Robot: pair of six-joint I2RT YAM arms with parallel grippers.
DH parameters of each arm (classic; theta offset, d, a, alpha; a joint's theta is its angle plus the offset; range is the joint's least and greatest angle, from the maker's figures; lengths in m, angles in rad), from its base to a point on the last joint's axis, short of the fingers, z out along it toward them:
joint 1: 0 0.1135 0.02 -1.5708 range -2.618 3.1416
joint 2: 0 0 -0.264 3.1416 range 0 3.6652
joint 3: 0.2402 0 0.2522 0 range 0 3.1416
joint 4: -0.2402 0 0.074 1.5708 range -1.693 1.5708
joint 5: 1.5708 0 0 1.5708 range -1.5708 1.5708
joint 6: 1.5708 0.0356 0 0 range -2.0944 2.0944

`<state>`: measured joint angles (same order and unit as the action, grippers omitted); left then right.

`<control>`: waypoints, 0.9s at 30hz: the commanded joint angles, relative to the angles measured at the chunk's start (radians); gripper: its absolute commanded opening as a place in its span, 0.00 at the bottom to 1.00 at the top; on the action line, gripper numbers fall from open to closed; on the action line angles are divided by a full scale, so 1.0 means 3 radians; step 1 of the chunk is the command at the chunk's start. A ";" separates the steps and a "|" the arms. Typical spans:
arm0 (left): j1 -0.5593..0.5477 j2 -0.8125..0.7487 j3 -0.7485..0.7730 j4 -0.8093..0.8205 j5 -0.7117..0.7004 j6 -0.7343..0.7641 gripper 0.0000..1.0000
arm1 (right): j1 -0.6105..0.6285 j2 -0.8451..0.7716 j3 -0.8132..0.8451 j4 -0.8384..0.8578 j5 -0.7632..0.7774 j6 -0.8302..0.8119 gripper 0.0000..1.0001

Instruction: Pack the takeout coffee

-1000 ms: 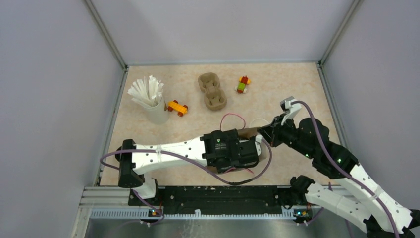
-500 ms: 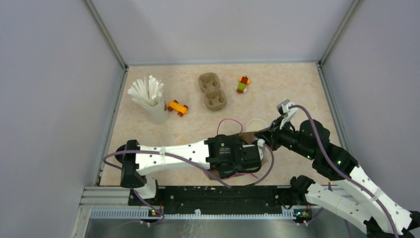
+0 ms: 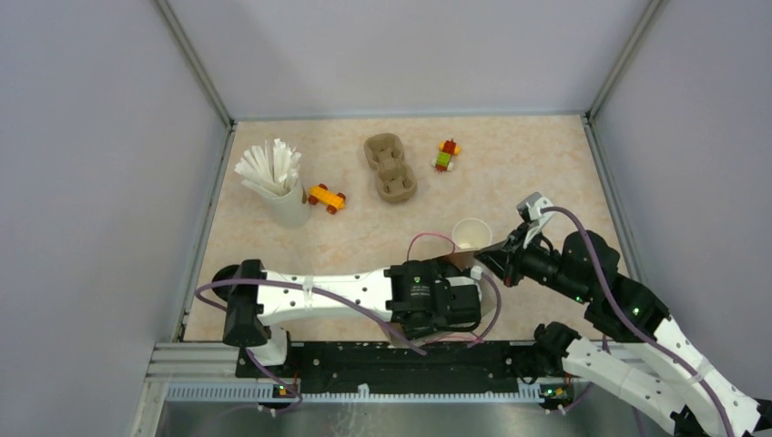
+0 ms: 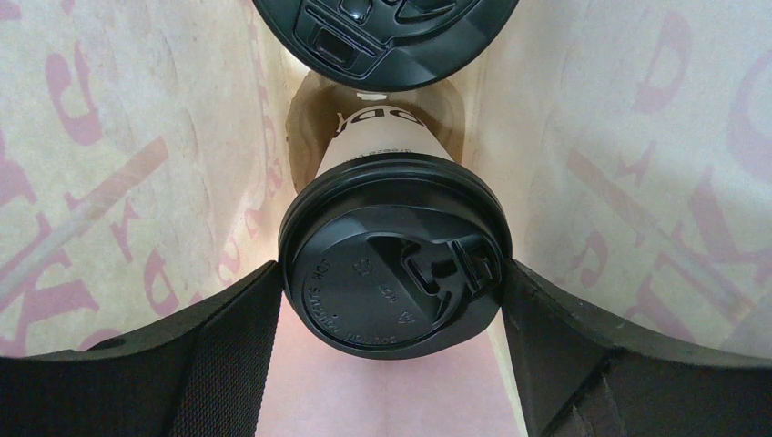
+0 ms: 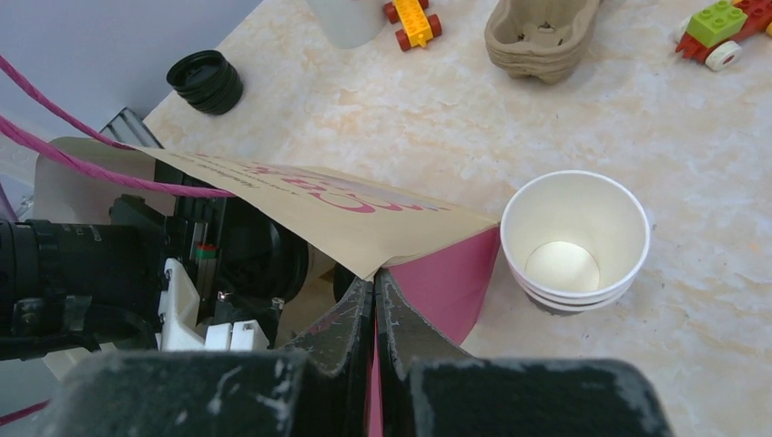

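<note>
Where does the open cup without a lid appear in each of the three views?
Top external: the open cup right of centre, just beyond the paper bag.
Left wrist: not in it; a lidded cup inside the bag instead.
Right wrist: the cup right of centre, beside the bag's pinched corner.
Shared landmark: the paper bag.

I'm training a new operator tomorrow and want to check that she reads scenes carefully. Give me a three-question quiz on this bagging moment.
1. True or false: the right gripper is shut on the edge of the paper bag.
2. What sits between the fingers of the left gripper? A) a lidded cup B) the pulp tray C) a toy car
3. In the left wrist view, how many black lids show inside the bag?
Key: 1 true; 2 A; 3 two.
</note>
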<state>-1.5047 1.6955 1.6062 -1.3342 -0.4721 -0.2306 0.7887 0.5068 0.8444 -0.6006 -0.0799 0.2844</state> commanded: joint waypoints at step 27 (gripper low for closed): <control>-0.0092 -0.0033 -0.0166 0.0198 -0.0207 -0.0312 0.31 | -0.0031 0.0139 0.0123 -0.0430 0.0320 0.0598 0.31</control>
<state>-1.5299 1.7069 1.5486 -1.3003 -0.4965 -0.3157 0.7887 0.4839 0.7959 -0.6506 -0.0818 0.4061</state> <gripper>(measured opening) 0.873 0.262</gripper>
